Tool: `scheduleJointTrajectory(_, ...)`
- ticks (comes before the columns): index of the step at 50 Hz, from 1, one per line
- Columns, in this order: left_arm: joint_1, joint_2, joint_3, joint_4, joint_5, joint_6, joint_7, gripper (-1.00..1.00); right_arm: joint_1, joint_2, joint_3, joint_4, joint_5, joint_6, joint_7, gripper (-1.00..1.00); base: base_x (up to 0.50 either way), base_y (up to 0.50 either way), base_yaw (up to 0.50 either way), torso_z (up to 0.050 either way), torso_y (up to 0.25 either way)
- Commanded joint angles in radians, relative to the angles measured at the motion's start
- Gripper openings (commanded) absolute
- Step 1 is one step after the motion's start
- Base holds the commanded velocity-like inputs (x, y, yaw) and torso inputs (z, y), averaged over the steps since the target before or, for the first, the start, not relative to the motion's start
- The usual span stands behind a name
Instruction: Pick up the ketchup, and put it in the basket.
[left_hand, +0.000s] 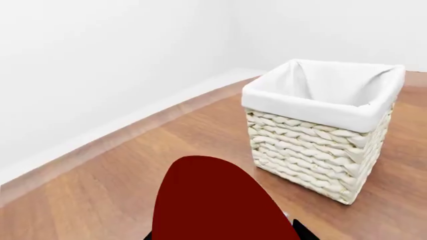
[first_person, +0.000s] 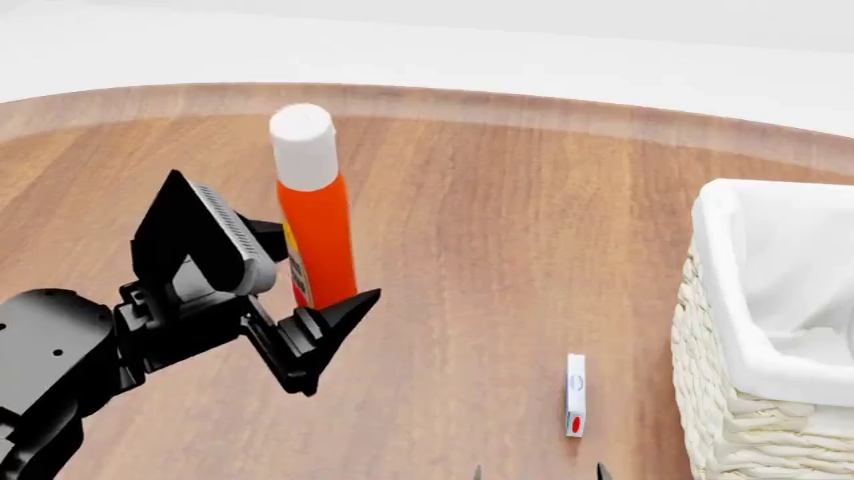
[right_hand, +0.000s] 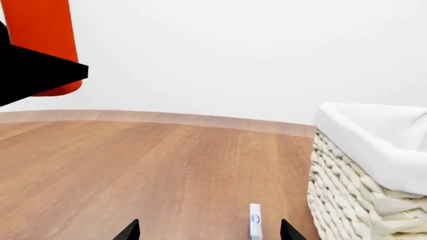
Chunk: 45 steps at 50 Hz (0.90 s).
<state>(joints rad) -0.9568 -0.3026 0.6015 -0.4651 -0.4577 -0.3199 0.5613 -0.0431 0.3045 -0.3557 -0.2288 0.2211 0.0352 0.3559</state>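
Note:
The ketchup (first_person: 318, 225), an orange-red bottle with a white cap, stands upright between the fingers of my left gripper (first_person: 300, 285), which is shut on it and holds it above the wooden floor. In the left wrist view the bottle's dark red base (left_hand: 217, 202) fills the near foreground. It also shows in the right wrist view (right_hand: 41, 40), raised off the floor. The basket (first_person: 774, 330), cream wicker with a white liner, stands at the right, and also shows in the left wrist view (left_hand: 323, 127) and the right wrist view (right_hand: 370, 170). My right gripper (right_hand: 209, 231) is open and empty, low near the floor.
A small white stick with a red dot (first_person: 575, 394) lies on the floor left of the basket, also seen between the right gripper's fingertips (right_hand: 255, 227). A white wall and baseboard (first_person: 427, 60) run along the back.

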Motion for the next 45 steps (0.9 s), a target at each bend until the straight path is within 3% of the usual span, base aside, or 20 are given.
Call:
scheduleJointTrajectory(1,-0.025,0.005,0.004,-0.027,-0.033,-0.003,0.046,-1.00,0.003,0.008,0.005,-0.024,0.009,0.026,0.012,1.00,0.00,0.00,0.00,0.000,0.000)
scheduleJointTrajectory(8,-0.004,0.004,0.009,-0.038,-0.030,0.024,0.057,-1.00,0.033,0.031,-0.003,-0.143,0.038,0.282,0.053,1.00,0.00,0.00,0.00,0.000,0.000)
scheduleJointTrajectory(12,-0.005,0.000,0.004,-0.044,-0.037,0.024,0.063,-1.00,0.068,0.054,0.035,-0.343,0.164,0.557,0.108,1.00,0.00,0.00,0.00,0.000,0.000)
scheduleJointTrajectory(14,-0.006,0.003,0.008,-0.061,-0.030,0.038,0.068,-1.00,0.071,0.070,0.040,-0.411,0.188,0.589,0.107,1.00,0.00,0.00,0.00,0.000,0.000)
scheduleJointTrajectory(16,-0.004,0.003,0.013,-0.074,-0.025,0.049,0.077,-1.00,0.106,0.076,0.067,-0.508,0.249,0.726,0.148,1.00,0.00,0.00,0.00,0.000,0.000)
scheduleJointTrajectory(22,0.005,-0.006,0.017,-0.053,-0.028,0.043,0.078,-1.00,0.195,0.051,0.205,-0.655,0.501,0.978,0.214,1.00,0.00,0.00,0.00,0.000,0.002)
scheduleJointTrajectory(30,0.013,-0.014,0.028,-0.040,-0.021,0.044,0.081,-1.00,0.420,0.017,0.448,-0.710,1.032,1.283,0.443,1.00,0.00,0.00,0.00,0.000,0.000)
scheduleJointTrajectory(38,0.022,-0.026,0.047,0.003,-0.026,0.020,0.100,-1.00,0.632,0.068,0.432,-0.581,1.498,1.268,0.722,1.00,0.00,0.00,0.00,0.000,0.000)
scheduleJointTrajectory(45,0.015,-0.025,0.052,0.002,-0.034,0.010,0.114,-1.00,0.743,0.088,0.358,-0.490,1.662,1.204,0.820,1.00,0.00,0.00,0.00,0.000,0.000)
